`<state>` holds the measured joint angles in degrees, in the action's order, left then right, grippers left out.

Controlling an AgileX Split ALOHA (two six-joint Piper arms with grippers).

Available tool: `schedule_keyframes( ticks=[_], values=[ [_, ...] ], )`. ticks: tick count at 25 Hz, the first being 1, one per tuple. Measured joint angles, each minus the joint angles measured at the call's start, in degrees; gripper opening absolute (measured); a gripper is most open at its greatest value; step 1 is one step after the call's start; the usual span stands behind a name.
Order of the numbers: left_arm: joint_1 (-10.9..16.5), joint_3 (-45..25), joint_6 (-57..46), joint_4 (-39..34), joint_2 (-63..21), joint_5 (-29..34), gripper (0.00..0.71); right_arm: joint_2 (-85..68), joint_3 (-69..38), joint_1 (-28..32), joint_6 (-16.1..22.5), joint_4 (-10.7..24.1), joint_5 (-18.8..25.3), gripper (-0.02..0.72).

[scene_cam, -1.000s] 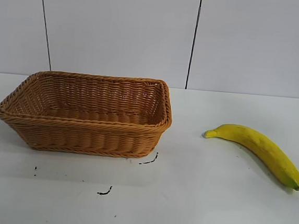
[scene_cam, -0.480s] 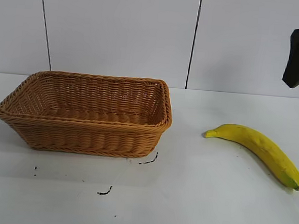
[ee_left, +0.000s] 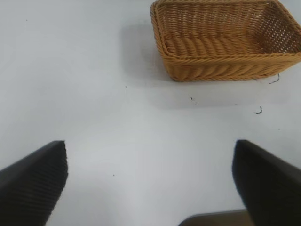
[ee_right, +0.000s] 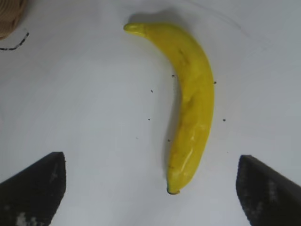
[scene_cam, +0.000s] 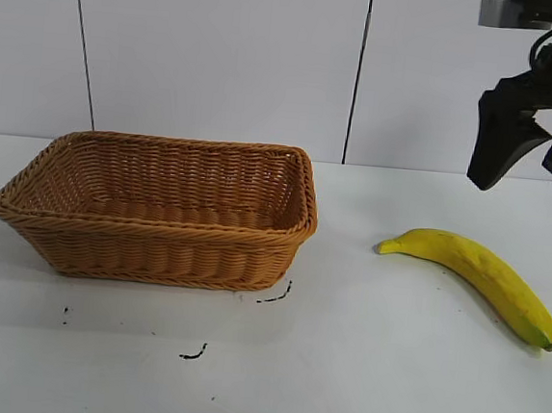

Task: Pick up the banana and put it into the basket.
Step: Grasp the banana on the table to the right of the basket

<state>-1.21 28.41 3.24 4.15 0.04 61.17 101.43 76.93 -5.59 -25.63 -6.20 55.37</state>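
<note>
The yellow banana lies on the white table at the right, curved, its stem end toward the basket; it also fills the right wrist view, banana. The woven tan basket stands at the left, with nothing visible inside it, and shows in the left wrist view as the basket. My right gripper hangs open high above the banana, nothing between its fingers. My left gripper is open over bare table, away from the basket, out of the exterior view.
The white table carries a few small black marks in front of the basket. A white panelled wall stands behind. Bare table lies between basket and banana.
The right arm has come into the exterior view from the upper right and moved left and down toward the spot above the banana. Banana and basket have not moved.
</note>
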Motion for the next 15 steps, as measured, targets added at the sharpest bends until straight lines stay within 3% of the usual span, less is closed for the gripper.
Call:
schedule_keyframes(
  ticks=[7,11,15],
  values=[
    [0.0,0.0,0.0,0.0,0.0,0.0,0.69,1.8,0.0,-0.2,6.8,6.7,-4.0,0.683],
    [0.0,0.0,0.0,0.0,0.0,0.0,0.69,4.1,0.0,-0.2,7.5,7.2,-4.4,0.683],
    [0.0,0.0,0.0,0.0,0.0,0.0,0.69,7.8,0.0,-0.2,7.5,7.4,-7.6,0.683]
  ],
)
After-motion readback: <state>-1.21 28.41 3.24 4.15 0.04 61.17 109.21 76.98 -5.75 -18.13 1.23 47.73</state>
